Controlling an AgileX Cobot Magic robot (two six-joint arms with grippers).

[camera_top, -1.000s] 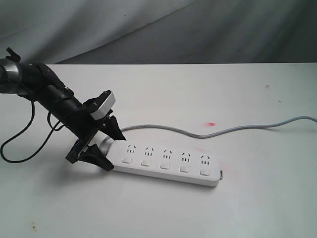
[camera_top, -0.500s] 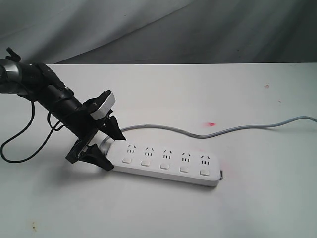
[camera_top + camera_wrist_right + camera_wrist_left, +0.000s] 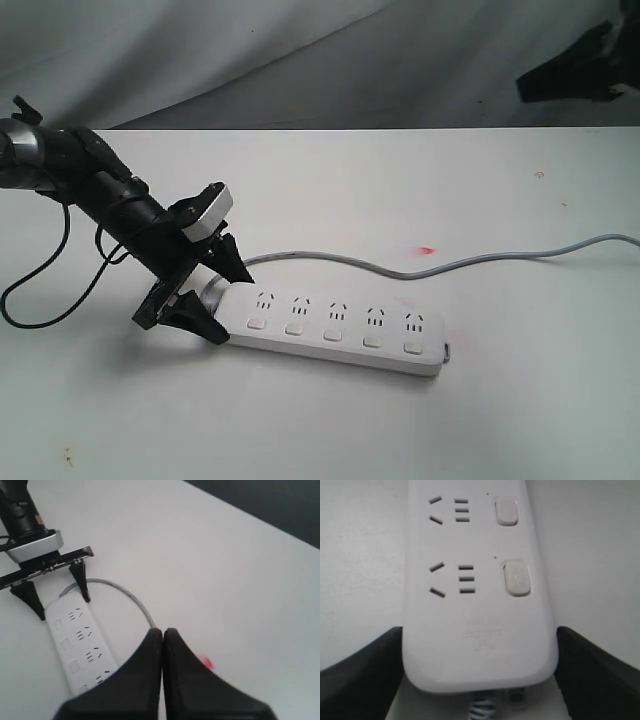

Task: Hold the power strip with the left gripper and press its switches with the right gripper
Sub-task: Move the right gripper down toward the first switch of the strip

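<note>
With the left gripper (image 3: 232,305) clamped across the left, cord end of the power strip (image 3: 352,330), lying left-to-right on the near table (image 3: 420,190) with switches (image 3: 296,327) along its near edge, calls for bringing the right gripper (image 3: 163,631), jaws pressed together, down from far right, rightmost switch nearest.

We count on the white table (image 3: 500,420):
- One strip (image 3: 340,318), lying flat, with five switches (image 3: 330,333) in a row along its near edge.
- One grey cord (image 3: 480,260), trailing off to the right.
- One red spot (image 3: 427,250), near the cord.
- Left gripper (image 3: 232,305), its fingers flanking the strip's left end.
- Right gripper (image 3: 565,72), blurred, aloft at the upper right.
</note>
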